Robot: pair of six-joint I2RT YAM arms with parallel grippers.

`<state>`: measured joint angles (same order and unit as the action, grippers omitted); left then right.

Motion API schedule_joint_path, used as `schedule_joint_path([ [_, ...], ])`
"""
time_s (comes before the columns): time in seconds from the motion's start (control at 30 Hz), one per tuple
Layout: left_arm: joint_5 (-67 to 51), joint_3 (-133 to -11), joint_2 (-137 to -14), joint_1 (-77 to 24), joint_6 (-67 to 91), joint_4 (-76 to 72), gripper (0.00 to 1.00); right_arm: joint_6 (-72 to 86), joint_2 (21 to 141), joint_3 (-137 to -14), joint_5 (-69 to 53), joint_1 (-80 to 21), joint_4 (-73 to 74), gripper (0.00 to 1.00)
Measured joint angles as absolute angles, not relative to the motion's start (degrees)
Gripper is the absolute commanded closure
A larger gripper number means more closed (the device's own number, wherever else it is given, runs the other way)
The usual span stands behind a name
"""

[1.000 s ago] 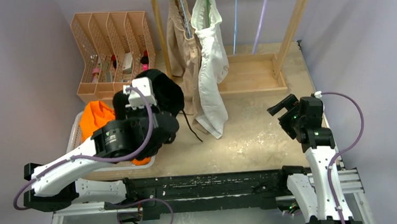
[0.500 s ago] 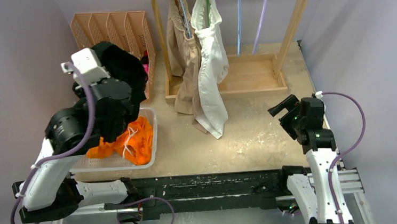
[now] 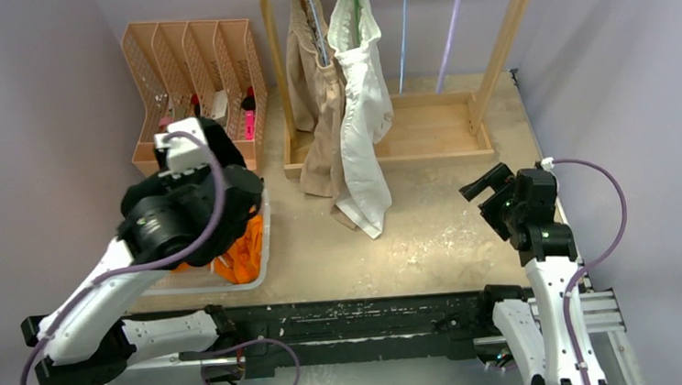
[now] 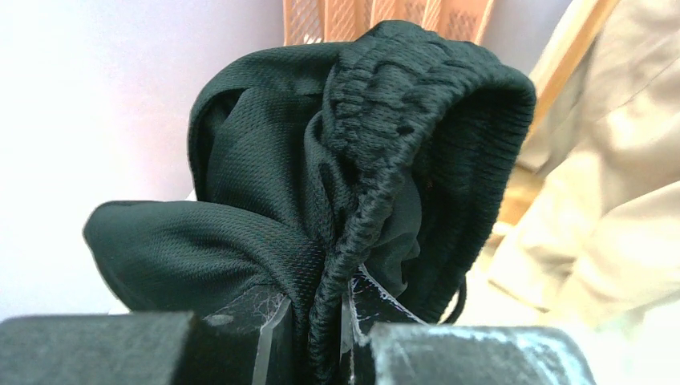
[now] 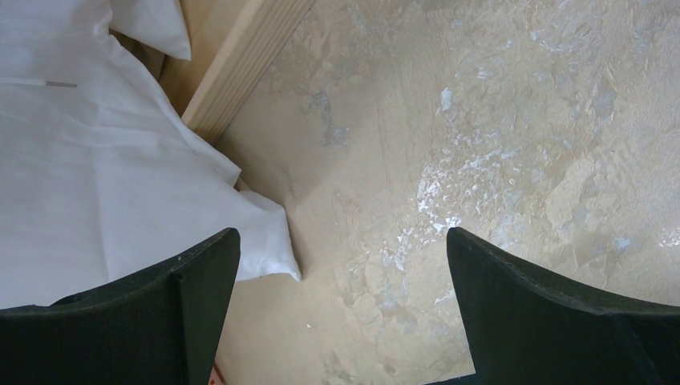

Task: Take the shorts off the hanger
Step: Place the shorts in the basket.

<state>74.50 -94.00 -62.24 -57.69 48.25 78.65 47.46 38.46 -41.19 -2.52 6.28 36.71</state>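
My left gripper (image 4: 321,321) is shut on the ribbed waistband of the black shorts (image 4: 353,144), which bunch up in front of the left wrist camera. In the top view that arm reaches over a clear bin (image 3: 263,219) holding the orange shorts (image 3: 245,251), and it hides most of the black pair. The beige shorts (image 3: 315,84) and the white shorts (image 3: 363,108) hang side by side on hangers from the wooden rack. My right gripper (image 3: 488,185) stands open over bare tabletop, with the hem of the white shorts (image 5: 96,184) just left of its fingers.
A tan slotted file organizer (image 3: 189,57) stands at the back left behind the bin. The wooden rack has slanted posts (image 3: 504,37) and a low base frame (image 3: 425,135). An empty blue hanger (image 3: 407,22) and a purple one (image 3: 452,18) hang from it.
My left arm has carried the black shorts from the table's middle leftward and now holds them over the bin. The right arm has not moved.
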Motion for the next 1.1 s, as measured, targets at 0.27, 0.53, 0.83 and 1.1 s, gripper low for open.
schedule_joint_path([
  [0.27, 54.35, -72.88, -64.1, -31.18, 40.05, 62.28, 1.0, 47.22, 38.57, -40.66, -3.27, 6.28, 36.56, 0.0],
  [0.53, 39.51, -66.17, -56.82, -11.27, 37.26, 56.36, 1.0, 46.04, 38.24, -40.66, -3.62, 6.28, 37.52, 0.0],
  [0.83, 37.63, -92.47, -58.54, -10.98, 35.27, 59.16, 1.0, 45.15, 38.85, -40.66, -4.05, 6.28, 36.95, 0.0],
  [1.1, 39.75, -108.6, -63.37, -10.94, 32.75, 62.57, 1.0, 44.86, 38.44, -40.66, -4.03, 6.28, 37.3, 0.0],
])
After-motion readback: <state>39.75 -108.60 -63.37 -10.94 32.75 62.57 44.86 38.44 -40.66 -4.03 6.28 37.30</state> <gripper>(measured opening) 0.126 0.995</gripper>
